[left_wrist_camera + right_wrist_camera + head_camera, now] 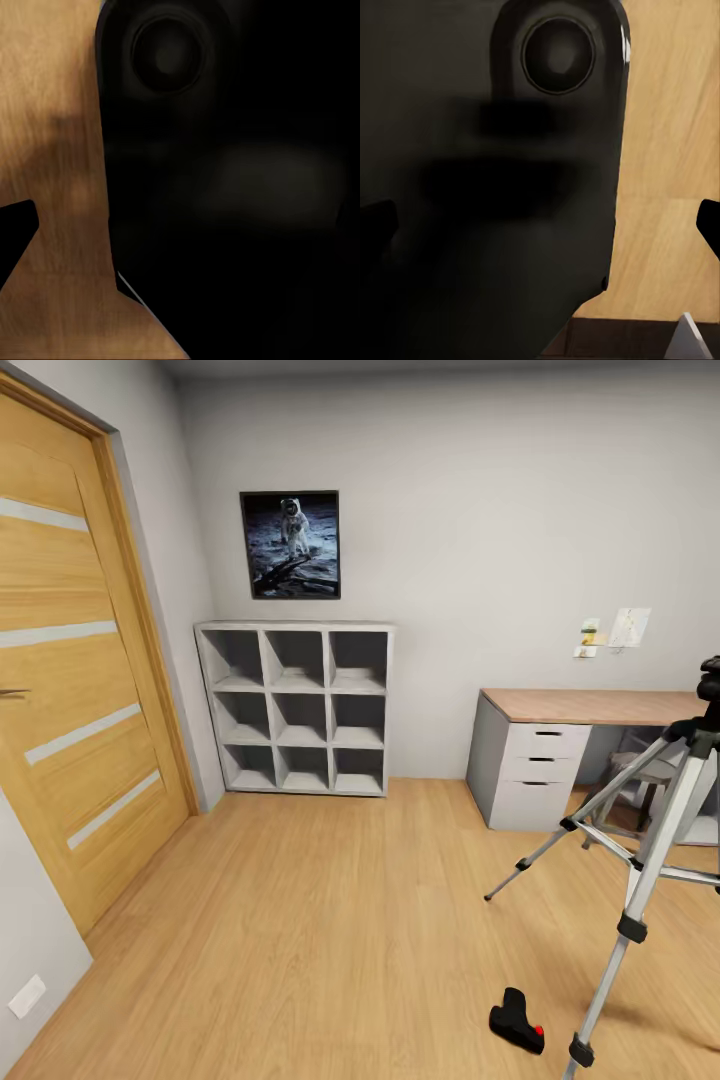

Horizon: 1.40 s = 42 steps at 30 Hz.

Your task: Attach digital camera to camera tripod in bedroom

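The digital camera (517, 1022), small and black with a red button, lies on the light wood floor near the bottom right of the head view. Just right of it stands the camera tripod (650, 860), silver-grey legs spread, with black collars and its black head cut off by the right edge. In the left wrist view my left gripper (180, 232) hangs beside a dark part of the robot's own body, one black fingertip (15, 232) showing over the floor. My right gripper (540, 221) is open, a fingertip (709, 223) at the frame's edge, and holds nothing.
A grey cube shelf (297, 708) stands against the far wall under a framed astronaut picture (290, 545). A wood door (70, 690) fills the left wall. A grey desk (590, 707) with drawers and a chair (640, 770) stands behind the tripod. Open floor spreads across the middle.
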### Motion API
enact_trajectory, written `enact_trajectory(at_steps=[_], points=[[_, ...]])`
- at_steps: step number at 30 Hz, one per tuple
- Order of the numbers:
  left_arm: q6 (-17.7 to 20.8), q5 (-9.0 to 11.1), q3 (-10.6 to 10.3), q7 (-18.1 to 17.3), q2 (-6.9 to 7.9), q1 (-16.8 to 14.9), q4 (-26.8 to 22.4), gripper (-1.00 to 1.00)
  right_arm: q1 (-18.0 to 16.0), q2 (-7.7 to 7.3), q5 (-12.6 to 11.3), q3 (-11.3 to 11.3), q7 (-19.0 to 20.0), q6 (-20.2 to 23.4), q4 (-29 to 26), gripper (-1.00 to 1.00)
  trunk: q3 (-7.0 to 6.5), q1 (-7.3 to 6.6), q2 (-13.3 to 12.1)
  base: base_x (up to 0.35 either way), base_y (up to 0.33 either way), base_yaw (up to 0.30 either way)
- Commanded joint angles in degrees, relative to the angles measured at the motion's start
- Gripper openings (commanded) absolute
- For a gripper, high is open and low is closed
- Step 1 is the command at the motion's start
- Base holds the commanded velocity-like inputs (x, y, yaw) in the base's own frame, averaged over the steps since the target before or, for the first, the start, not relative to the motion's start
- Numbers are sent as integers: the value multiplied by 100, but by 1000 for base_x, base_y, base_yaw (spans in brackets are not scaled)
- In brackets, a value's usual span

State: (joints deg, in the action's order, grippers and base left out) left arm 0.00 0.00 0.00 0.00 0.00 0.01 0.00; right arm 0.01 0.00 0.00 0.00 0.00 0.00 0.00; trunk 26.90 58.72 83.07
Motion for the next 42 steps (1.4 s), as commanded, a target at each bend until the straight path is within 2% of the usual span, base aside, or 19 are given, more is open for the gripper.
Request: enact_trajectory(at_steps=[1, 4, 12, 20, 32, 39, 42], points=[[0, 0, 0, 0, 0, -1, 0, 100, -1, 0, 0, 0, 0, 0, 0, 100, 3, 0, 1, 0, 0, 0], [45, 9, 18, -38, -87, -63, -93, 100, -76, -98, -27, 15, 28, -23, -28, 100, 3, 0, 1, 0, 0, 0], [44, 9, 16, -50, -108, -83, -123, 100, -46, -234, -31, 17, 64, -208, -87, 100, 3, 0, 1, 0, 0, 0], [46, 9, 13, -46, -113, -88, -130, 100, -38, -251, -40, 0, 72, -465, -103, 100, 3, 0, 1, 0, 0, -47], [48, 9, 18, -43, -106, -89, -132, 100, -34, -255, -52, -8, 79, -850, -97, 100, 3, 0, 1, 0, 0, -255], [50, 9, 32, -37, -20, -89, -132, 100, -34, -255, -52, -8, 79, -1075, -97, 100, 3, 0, 1, 0, 0, -297], [51, 9, 27, -43, 13, -89, -132, 100, -35, -255, -51, -8, 79, -1171, -97, 100, 3, 0, 1, 0, 0, -15]])
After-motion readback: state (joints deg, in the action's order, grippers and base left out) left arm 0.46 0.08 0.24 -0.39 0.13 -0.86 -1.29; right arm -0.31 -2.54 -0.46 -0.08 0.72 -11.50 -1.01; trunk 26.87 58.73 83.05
